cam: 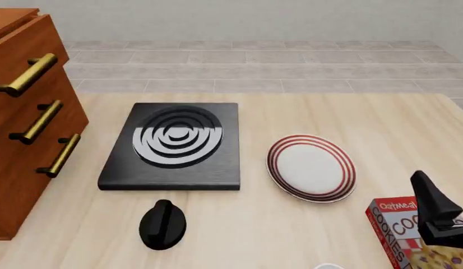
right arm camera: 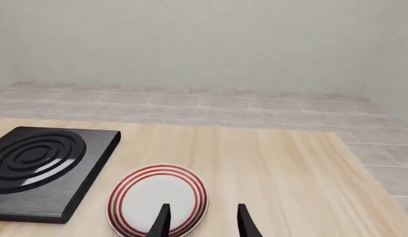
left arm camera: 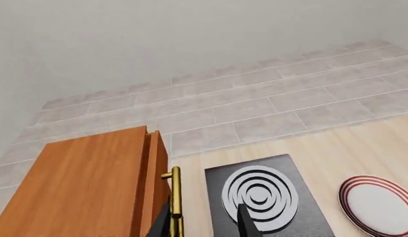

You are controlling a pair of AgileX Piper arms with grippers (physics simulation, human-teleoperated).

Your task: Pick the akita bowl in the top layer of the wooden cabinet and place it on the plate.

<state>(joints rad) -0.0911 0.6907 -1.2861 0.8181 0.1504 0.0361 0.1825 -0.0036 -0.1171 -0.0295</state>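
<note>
The wooden cabinet (cam: pixel 22 140) stands at the table's left edge with all three drawers shut. The top layer (cam: pixel 37 45) carries a brass bar handle (left arm camera: pixel 176 195). The akita bowl is hidden. My left gripper (left arm camera: pixel 204 224) is open, and one finger sits right by that handle with nothing held; the left arm does not show in the front view. The plate (cam: pixel 311 167), white with red rings, lies bare right of centre. My right gripper (right arm camera: pixel 202 224) is open and empty, hovering on the near side of the plate (right arm camera: pixel 158 200), at the front view's right edge (cam: pixel 452 193).
A black square stove (cam: pixel 175 143) with white rings lies between the cabinet and the plate. A black knob-shaped object (cam: pixel 162 224) rests in front of it. An oatmeal cookie box (cam: pixel 396 230) stands under the right gripper, near the front right.
</note>
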